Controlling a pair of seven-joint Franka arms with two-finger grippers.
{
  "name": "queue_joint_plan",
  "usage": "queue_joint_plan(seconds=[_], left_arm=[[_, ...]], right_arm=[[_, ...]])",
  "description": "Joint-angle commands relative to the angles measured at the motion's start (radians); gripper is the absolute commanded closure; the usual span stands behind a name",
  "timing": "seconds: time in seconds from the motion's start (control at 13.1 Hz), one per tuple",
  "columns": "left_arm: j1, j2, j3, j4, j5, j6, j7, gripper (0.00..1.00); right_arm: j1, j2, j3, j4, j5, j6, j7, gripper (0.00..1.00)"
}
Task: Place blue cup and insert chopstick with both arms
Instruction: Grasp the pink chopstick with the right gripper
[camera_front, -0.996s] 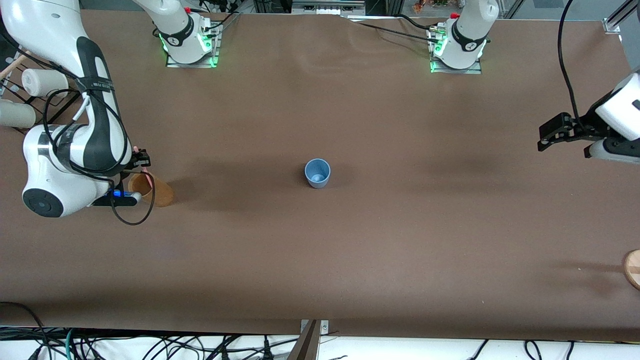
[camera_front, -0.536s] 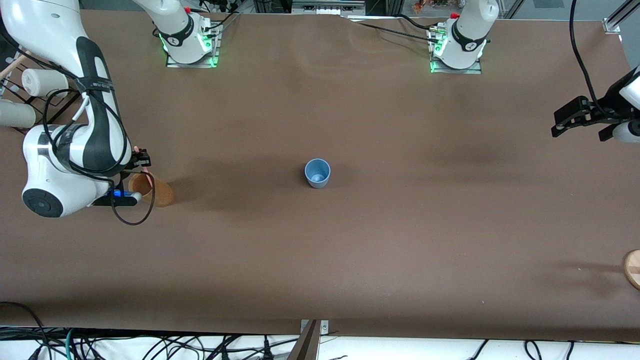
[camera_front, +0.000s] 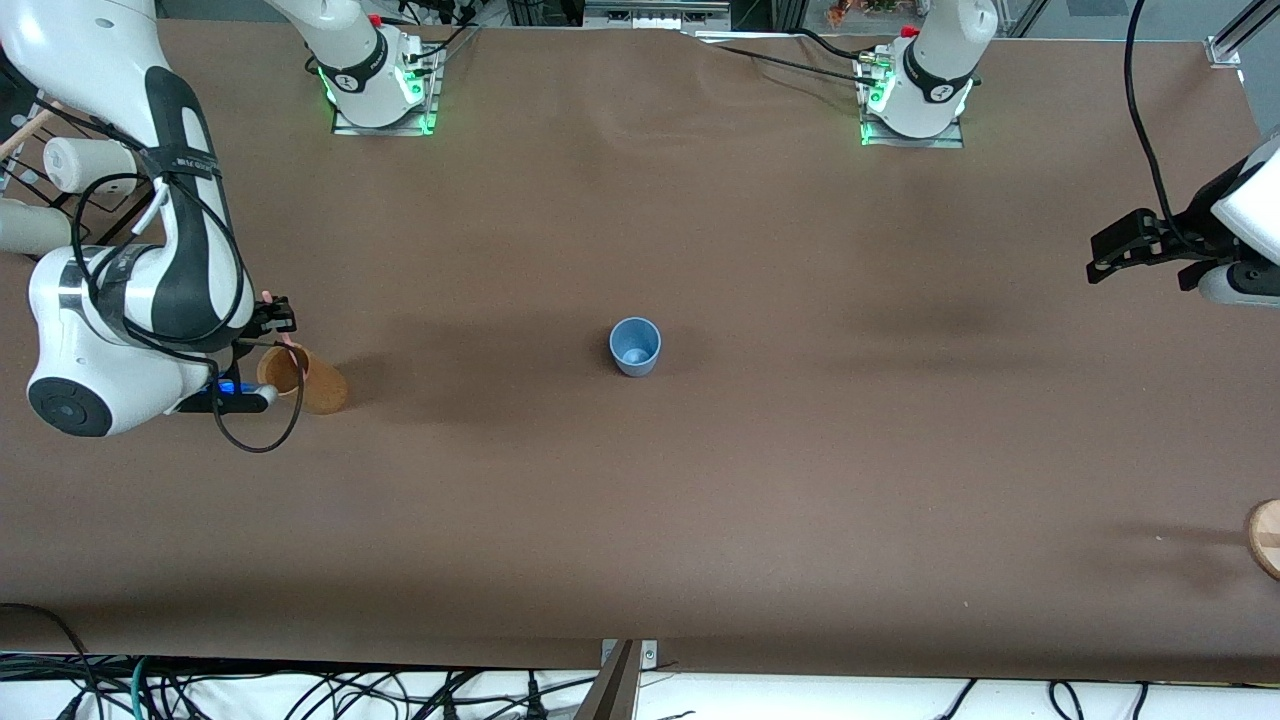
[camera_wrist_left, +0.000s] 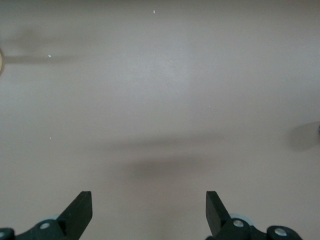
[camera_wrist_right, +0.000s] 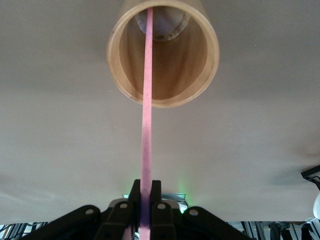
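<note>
Over the brown cup (camera_front: 300, 378), right end effector (camera_front: 281, 322) pinching pink chopstick (camera_wrist_right: 146, 115), blue cup (camera_front: 635, 346) mid-counter (camera_front: 700, 520), left end effector (camera_wrist_left: 149, 212) spread wide, empty, toward the blue cup's left-arm end.

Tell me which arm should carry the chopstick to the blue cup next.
The right arm. The right gripper is shut on the chopstick, whose tip is still inside the tan cup. The left gripper is open and empty over bare table, away from the blue cup.
</note>
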Motion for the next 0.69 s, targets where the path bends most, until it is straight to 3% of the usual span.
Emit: queue_joint_plan(seconds=[0.0,0.61], left_arm=[[-0.007,0.006,0.000,0.007,-0.001,-0.008,-0.007,0.00],[-0.006,0.011,0.000,0.007,-0.001,-0.008,-0.003,0.00]], right_arm=[[-0.011,0.031,0.003,0.061,0.017,-0.035,-0.024,1.00],[-0.010,0.029,0.005,0.169,0.015,-0.166,-0.025,1.00]])
